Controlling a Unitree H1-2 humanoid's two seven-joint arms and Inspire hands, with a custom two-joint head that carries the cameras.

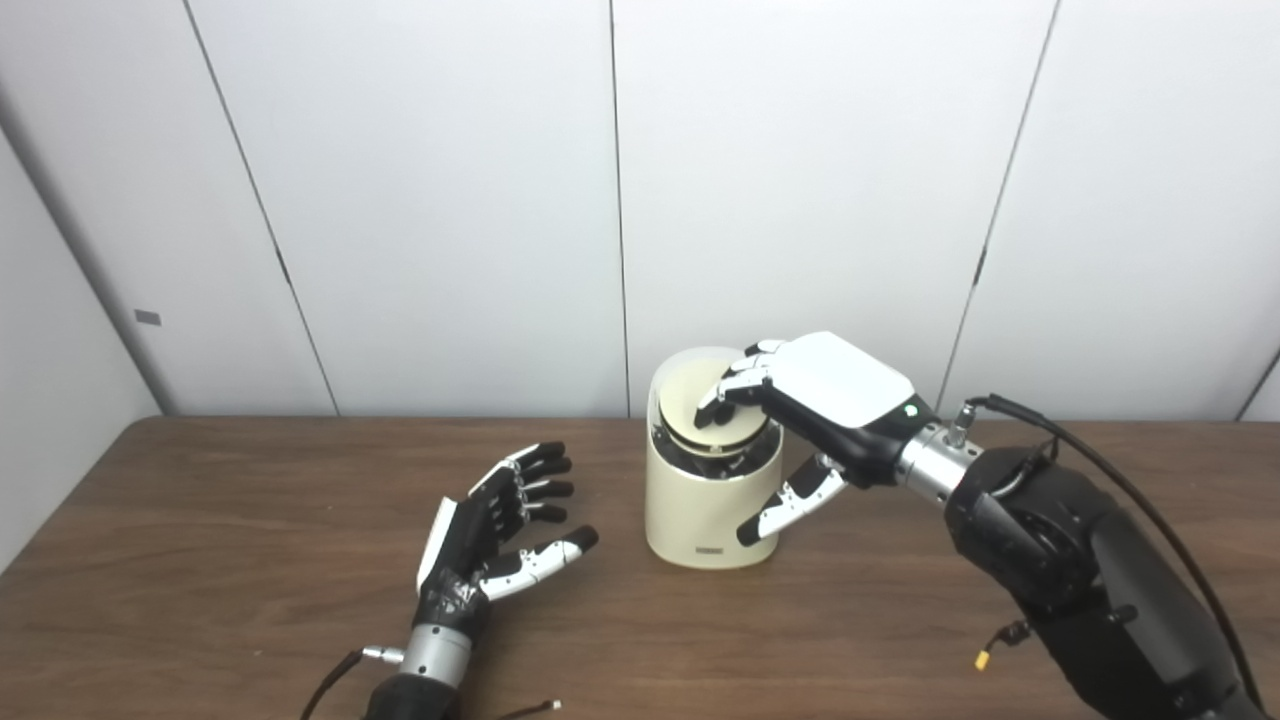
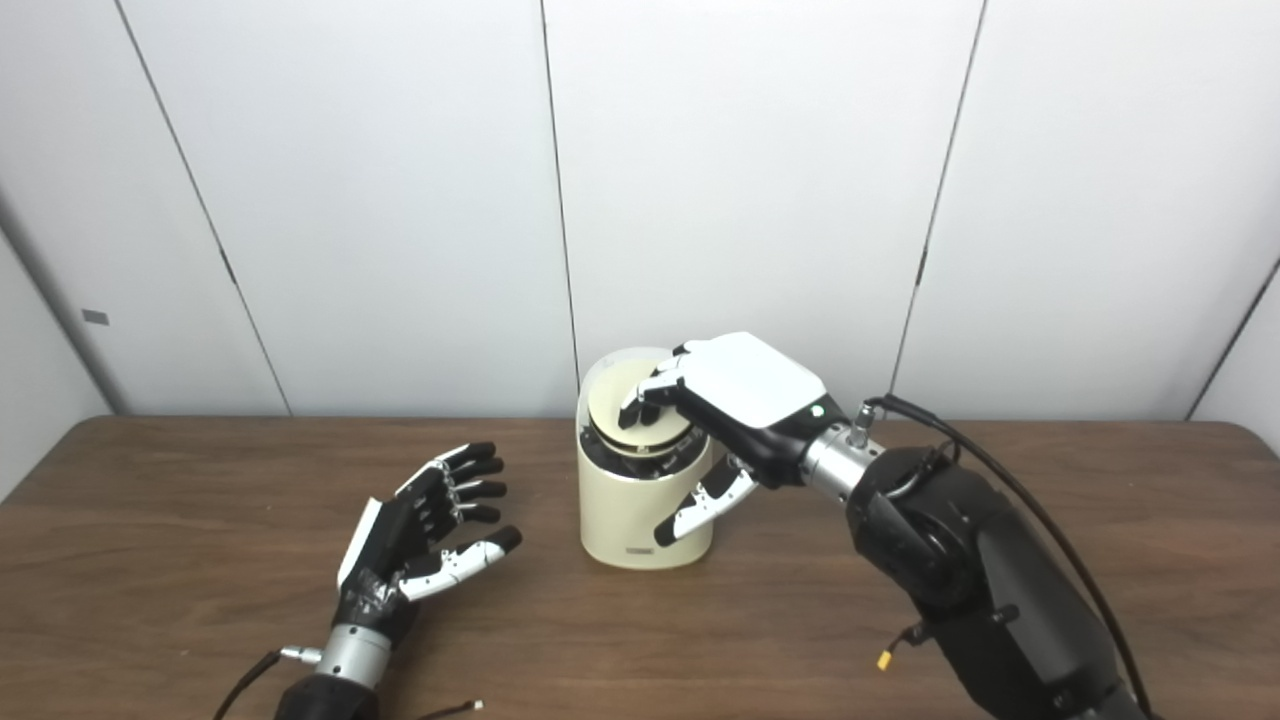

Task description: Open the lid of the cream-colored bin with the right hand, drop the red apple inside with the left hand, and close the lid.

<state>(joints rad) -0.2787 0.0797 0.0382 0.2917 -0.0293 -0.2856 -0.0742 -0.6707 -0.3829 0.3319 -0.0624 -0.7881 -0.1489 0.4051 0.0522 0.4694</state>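
The cream-colored bin (image 1: 700, 510) stands upright on the brown table (image 1: 200, 520), a little behind its middle. Its round lid (image 1: 705, 405) sits tilted in the bin's mouth, with a dark gap below it. My right hand (image 1: 810, 410) is over the bin, fingertips (image 1: 722, 400) pressing on the lid and thumb hanging down the bin's right front side. My left hand (image 1: 505, 530) is held above the table to the left of the bin, open, palm facing right and empty. No red apple shows in either view.
White wall panels (image 1: 450, 200) stand right behind the table's far edge. A black cable (image 1: 1130, 500) loops from the right wrist along the forearm. The right forearm (image 1: 1080, 560) crosses the table's right front part.
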